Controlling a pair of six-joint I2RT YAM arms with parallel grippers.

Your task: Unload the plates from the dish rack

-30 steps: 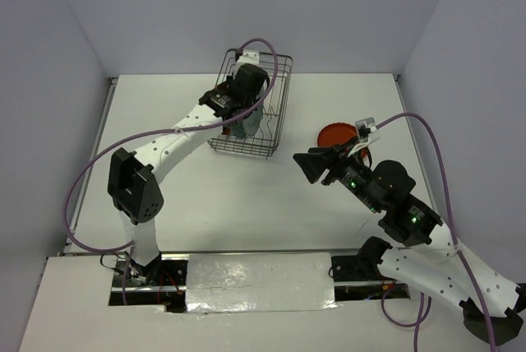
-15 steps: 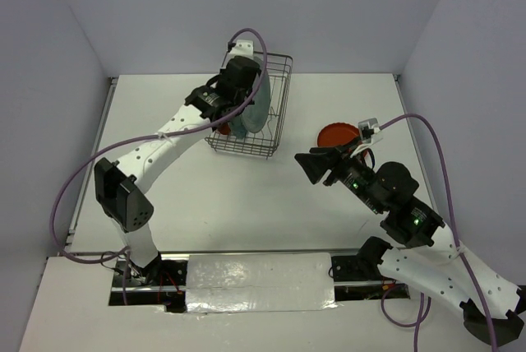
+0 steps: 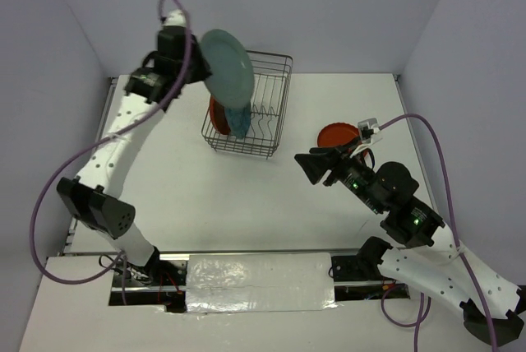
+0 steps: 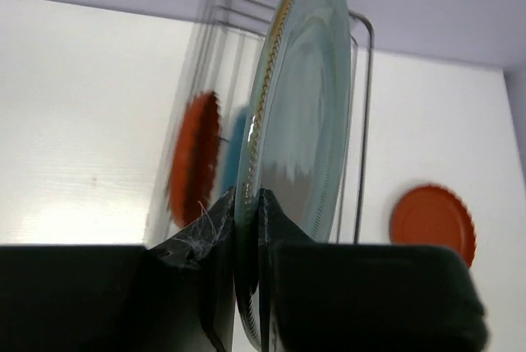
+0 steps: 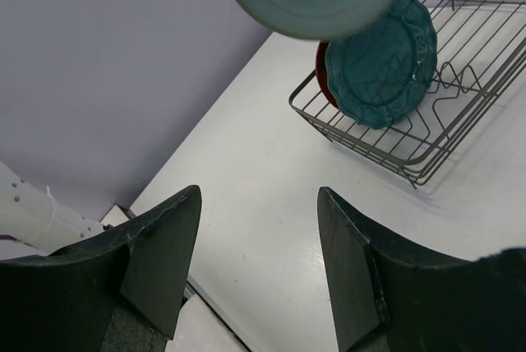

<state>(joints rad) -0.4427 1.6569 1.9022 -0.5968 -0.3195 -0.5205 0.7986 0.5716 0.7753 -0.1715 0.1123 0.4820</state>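
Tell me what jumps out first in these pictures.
A pale grey-teal plate hangs in mid-air near the dish rack, pinched on edge by the left gripper. In the rack stand a teal-blue scalloped plate and an orange-red plate; another orange-red plate lies on the table to its right.

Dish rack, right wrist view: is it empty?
No: the teal-blue scalloped plate and an orange-red plate behind it stand upright in the dish rack.

White table [image 3: 246, 204] carried wire dish rack [image 3: 246, 148] toward its far edge. One orange-red plate [image 3: 337, 136] lay flat on tabletop, near rack's right side, not touching.
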